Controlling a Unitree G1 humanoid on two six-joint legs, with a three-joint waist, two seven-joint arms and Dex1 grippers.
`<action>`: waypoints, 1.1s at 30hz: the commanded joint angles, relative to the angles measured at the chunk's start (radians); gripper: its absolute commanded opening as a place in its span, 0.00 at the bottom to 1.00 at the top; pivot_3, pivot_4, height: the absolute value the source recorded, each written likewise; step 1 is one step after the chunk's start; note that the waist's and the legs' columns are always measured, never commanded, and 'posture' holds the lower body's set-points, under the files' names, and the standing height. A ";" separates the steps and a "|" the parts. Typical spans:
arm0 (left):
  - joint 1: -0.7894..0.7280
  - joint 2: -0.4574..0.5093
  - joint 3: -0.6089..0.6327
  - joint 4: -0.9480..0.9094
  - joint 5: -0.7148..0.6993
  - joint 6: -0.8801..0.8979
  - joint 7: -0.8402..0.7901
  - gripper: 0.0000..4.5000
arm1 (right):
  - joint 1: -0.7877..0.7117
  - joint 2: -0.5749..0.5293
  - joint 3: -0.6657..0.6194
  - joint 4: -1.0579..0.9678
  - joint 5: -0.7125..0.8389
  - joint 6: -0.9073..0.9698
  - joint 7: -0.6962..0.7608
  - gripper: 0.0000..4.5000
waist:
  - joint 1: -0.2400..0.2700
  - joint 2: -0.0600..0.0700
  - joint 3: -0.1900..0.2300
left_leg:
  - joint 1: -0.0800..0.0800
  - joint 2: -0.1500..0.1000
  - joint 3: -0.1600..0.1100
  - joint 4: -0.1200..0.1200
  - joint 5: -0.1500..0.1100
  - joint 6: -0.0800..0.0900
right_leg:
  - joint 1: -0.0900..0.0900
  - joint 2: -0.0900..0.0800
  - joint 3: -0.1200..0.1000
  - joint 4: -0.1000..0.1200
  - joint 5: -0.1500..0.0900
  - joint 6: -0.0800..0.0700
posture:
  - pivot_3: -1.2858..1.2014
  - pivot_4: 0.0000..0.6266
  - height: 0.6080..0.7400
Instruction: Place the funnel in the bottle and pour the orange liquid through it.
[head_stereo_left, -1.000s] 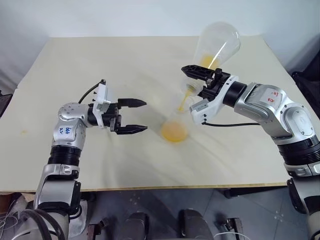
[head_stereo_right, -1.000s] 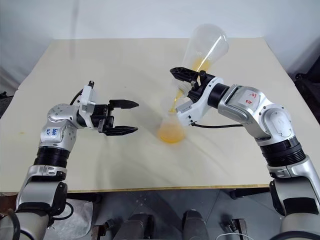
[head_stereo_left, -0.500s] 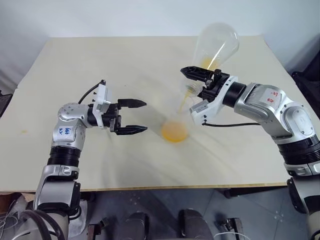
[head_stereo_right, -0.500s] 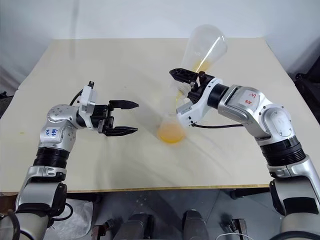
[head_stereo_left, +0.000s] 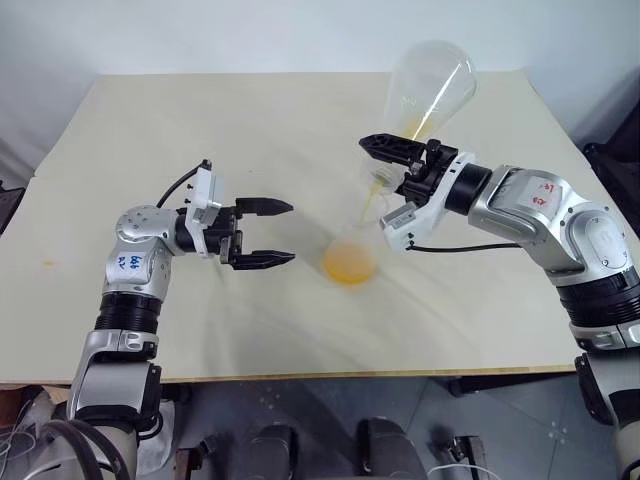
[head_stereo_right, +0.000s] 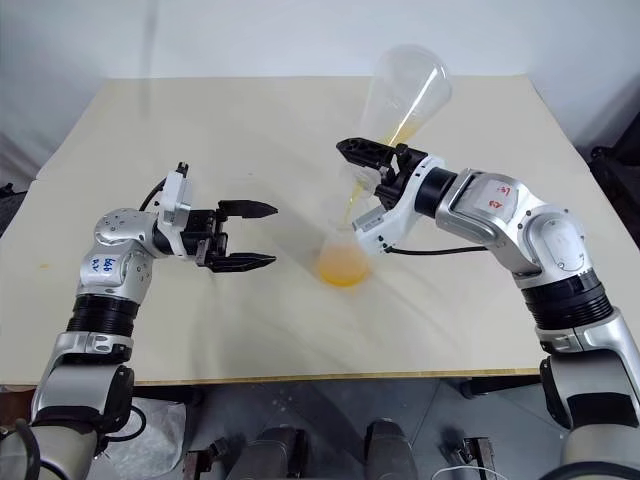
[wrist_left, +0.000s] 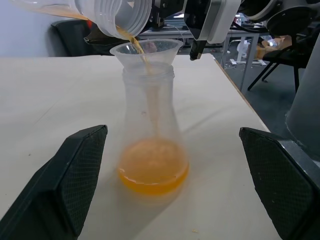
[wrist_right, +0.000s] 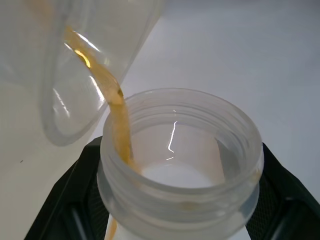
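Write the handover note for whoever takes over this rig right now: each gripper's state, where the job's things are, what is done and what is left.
Left gripper: open, holding nothing, level beside the bottle.
Right gripper: shut on the neck of the tipped pouring flask.
Bottle stands upright on the table with the funnel seated in its neck.
Done: funnel placed; orange liquid is streaming through it and pooling in the bottle's base.
Left: a little liquid remains in the flask; finish the pour, then set the flask down.
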 joint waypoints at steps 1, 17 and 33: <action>-0.004 0.004 0.024 -0.019 -0.015 -0.011 0.004 1.00 | -0.033 -0.021 -0.012 -0.014 -0.004 -0.019 -0.026 0.63 | 0.000 0.000 0.000 | 0.000 0.000 0.000 0.000 0.000 0.000 | 0.000 0.000 0.000 0.000 0.000 0.000 | 0.52 0.24 1.00; -0.011 0.003 0.023 -0.010 -0.013 -0.016 0.001 1.00 | -0.041 -0.018 -0.013 -0.005 -0.019 -0.042 -0.037 0.63 | 0.000 0.000 0.000 | 0.000 0.000 0.000 0.000 0.000 0.000 | 0.000 0.000 0.000 0.000 0.000 0.000 | 0.52 0.24 1.00; -0.013 0.000 0.021 -0.009 -0.012 -0.019 0.001 1.00 | -0.054 -0.024 -0.016 0.007 -0.024 -0.043 -0.050 0.63 | 0.000 0.000 0.000 | 0.000 0.000 0.000 0.000 0.000 0.000 | 0.000 0.000 0.000 0.000 0.000 0.000 | 0.52 0.24 1.00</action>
